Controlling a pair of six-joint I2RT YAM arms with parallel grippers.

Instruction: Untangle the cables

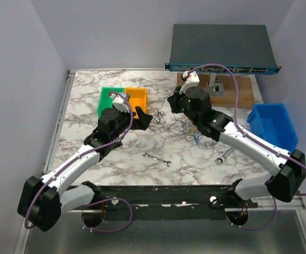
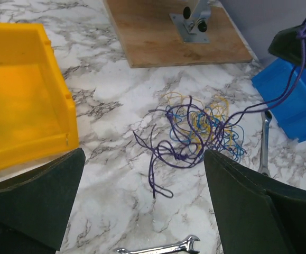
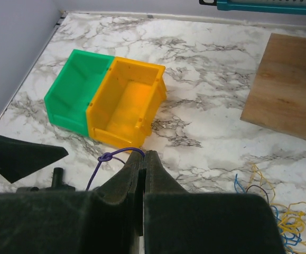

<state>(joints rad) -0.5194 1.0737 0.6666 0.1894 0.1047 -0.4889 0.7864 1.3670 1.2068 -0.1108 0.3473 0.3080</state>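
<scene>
1. The cables lie in a messy heap on the table, to the right of the yellow bin and not touching it.
2. They are thin, bendy threads in blue, yellow and purple, all looped over each other.
3. I think they weigh almost nothing and would snag or slip easily.
4. The right gripper is pinched tight on one purple wire, lifted up out of the heap.
5. The left gripper has its fingers wide apart, between the bin and the heap, holding nothing.
6. A loose end or an outer loop looks best to grab, with a gentle pull.
7. The table is smooth and marbled, and the bin is a hard plastic box.
</scene>
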